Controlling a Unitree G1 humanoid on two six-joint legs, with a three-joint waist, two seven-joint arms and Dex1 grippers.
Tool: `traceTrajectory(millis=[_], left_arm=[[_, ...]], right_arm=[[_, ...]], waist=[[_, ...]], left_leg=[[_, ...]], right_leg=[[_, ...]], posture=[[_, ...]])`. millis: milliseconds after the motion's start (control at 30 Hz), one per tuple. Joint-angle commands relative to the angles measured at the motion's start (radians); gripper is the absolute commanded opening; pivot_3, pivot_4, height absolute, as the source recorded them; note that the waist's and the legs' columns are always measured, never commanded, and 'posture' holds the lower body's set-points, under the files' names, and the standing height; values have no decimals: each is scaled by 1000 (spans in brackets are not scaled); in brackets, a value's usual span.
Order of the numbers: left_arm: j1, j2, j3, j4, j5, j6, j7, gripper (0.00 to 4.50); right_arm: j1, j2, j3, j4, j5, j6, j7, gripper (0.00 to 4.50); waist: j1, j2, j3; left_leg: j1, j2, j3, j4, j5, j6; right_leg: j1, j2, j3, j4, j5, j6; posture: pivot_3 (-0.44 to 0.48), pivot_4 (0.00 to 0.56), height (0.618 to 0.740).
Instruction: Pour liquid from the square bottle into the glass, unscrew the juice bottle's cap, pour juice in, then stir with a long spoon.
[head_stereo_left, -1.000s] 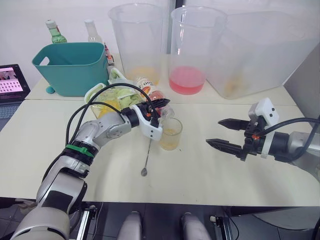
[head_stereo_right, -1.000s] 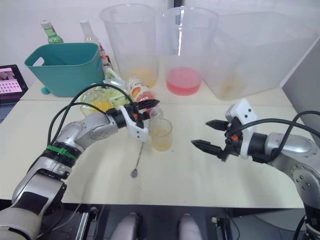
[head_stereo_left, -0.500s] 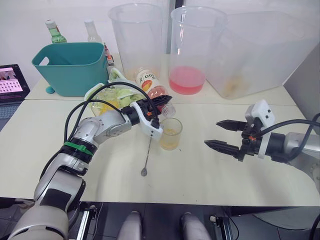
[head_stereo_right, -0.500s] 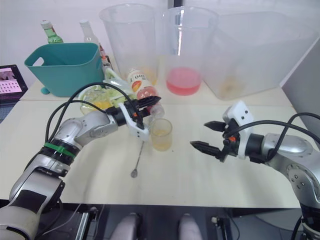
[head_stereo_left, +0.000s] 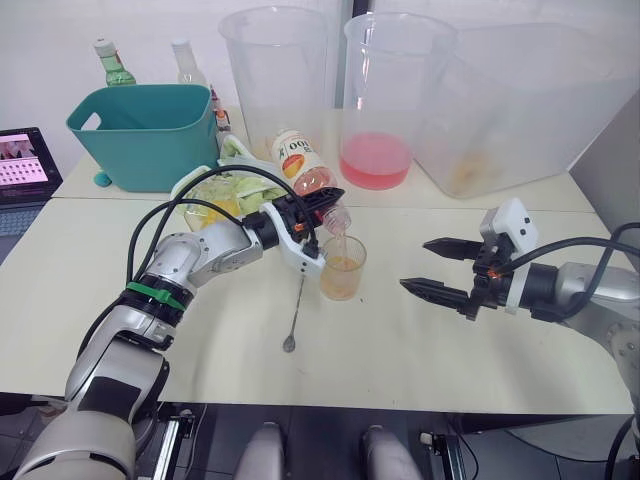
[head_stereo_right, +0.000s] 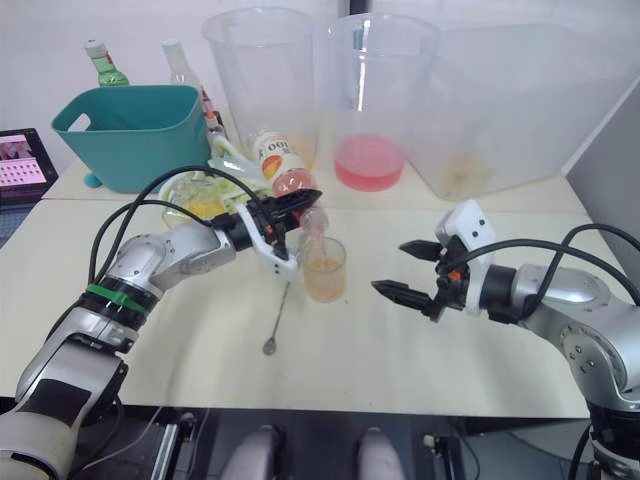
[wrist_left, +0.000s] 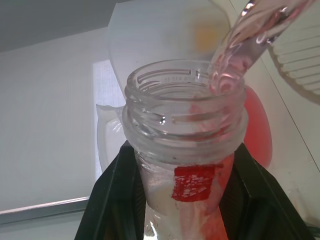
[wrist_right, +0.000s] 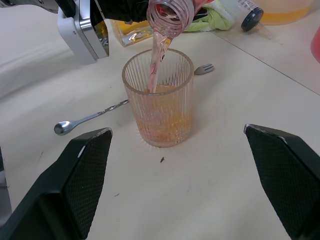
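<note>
Left eye view: the table holds a crowd of things behind the work spot: a teal basket at the back left, two tall bottles behind it, and three big clear buckets along the back, the middle one holding pink liquid and the left one a little yellow. A green-and-white cloth heap lies just behind the left arm, whose black cables arch over it and hide part of it. The left gripper is clamped on the neck of the juice bottle, which is tipped mouth-down over the glass; a thin stream of pinkish juice falls from the open mouth into the glass, onto the orange-yellow liquid already there. The long spoon lies flat on the table just beside the glass, on the robot's left of it, its bowl end nearer the robot. The right gripper hovers above the table on the right of the glass, well apart from it, its two fingers spread wide and holding nothing. Against a second ago, the bottle is tilted more steeply with its base raised higher, juice now runs where none showed, and the right gripper sits a little closer to the glass.
</note>
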Motion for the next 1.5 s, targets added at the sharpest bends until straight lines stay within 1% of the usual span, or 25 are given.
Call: traceTrajectory(millis=[33,167,267,400,533,633,767,800,867,900,933,1000,1100,1200,1267,1333,1500], left_arm=[[-21,-14,33,-15,-91,27,-33,1534],[-10,-35,49,-7,-232,37,-154,1534],[14,-56,68,-22,-372,79,-274,1534],[31,-56,82,-58,-445,93,-344,1534],[65,-97,129,-106,-570,197,-426,1534],[85,-106,149,-146,-617,244,-463,1534],[104,-137,213,-221,-773,368,-546,1534],[109,-148,232,-250,-827,420,-577,1534],[118,-166,284,-340,-967,607,-651,1534],[126,-159,309,-394,-1054,716,-709,1534],[132,-152,325,-433,-1109,793,-747,1534],[144,-140,373,-491,-1188,908,-766,1534],[172,-93,447,-567,-1286,1098,-778,1534],[243,-18,532,-705,-1435,1292,-818,1534],[271,17,555,-760,-1484,1365,-824,1534],[334,79,602,-833,-1517,1412,-834,1534],[459,201,754,-941,-1592,1528,-817,1534]], right_arm=[[-11,-6,-16,-13,-4,-21,5,4482],[-9,-8,-17,-14,-7,-21,5,4482],[-6,-11,-19,-14,-13,-22,7,4482],[-11,-11,-16,-8,-20,-24,16,4482],[-23,-11,-4,5,-32,-30,30,4482],[-33,-9,3,13,-40,-32,39,4482],[-57,-7,18,31,-35,-32,67,4482],[-64,-8,21,37,-30,-33,79,4482],[-89,-7,26,56,-21,-36,104,4482],[-105,-6,29,71,-19,-41,121,4482],[-116,-6,30,81,-19,-44,132,4482],[-135,-5,35,101,-21,-54,157,4482],[-164,-4,28,131,3,-69,221,4482],[-192,-27,27,165,35,-83,344,4482],[-201,-39,32,179,45,-82,396,4482],[-218,-57,49,215,43,-93,472,4482],[-293,-46,118,316,-10,-142,580,4482]], waist=[[0,0,0],[0,0,0],[-1,0,0],[-5,0,0],[-4,0,0],[-2,0,0],[-3,0,0],[-4,0,0],[-4,0,0],[-5,0,0],[-9,0,0],[-12,0,0],[-20,0,0],[-34,0,0],[-34,0,0],[-32,0,0],[-32,0,0]], left_leg=[[0,0,0,0,0,0],[0,0,0,0,0,0],[0,0,0,0,0,0],[0,0,0,0,0,0],[0,0,0,0,0,0],[0,0,0,1,0,0],[0,0,0,1,0,0],[0,0,0,1,0,0],[0,0,0,1,0,0],[0,0,0,1,0,0],[0,0,0,1,0,0],[1,1,-1,1,0,0],[1,1,-1,1,0,0],[1,1,-1,1,0,0],[1,1,-2,0,0,0],[1,1,-2,1,0,0],[2,1,-2,1,0,0]], right_leg=[[0,0,0,0,0,0],[0,0,0,0,0,0],[0,0,0,0,0,0],[0,0,0,1,0,0],[0,0,0,1,0,0],[0,0,0,1,0,0],[0,0,0,1,0,0],[0,0,0,1,0,0],[0,0,0,2,0,0],[0,0,0,2,0,0],[0,0,0,2,0,0],[0,1,0,2,0,0],[0,1,0,3,0,0],[0,1,-1,3,0,0],[0,1,-1,3,0,0],[0,1,-1,2,0,0],[1,1,-1,1,0,0]], posture=[[0,150,733],[0,150,733],[0,150,733],[0,150,733],[0,150,733],[0,150,733],[0,150,733],[0,150,733],[0,150,733],[0,150,733],[0,150,733],[0,150,733],[0,150,733],[0,150,733],[0,150,733],[0,150,733],[0,150,733]])
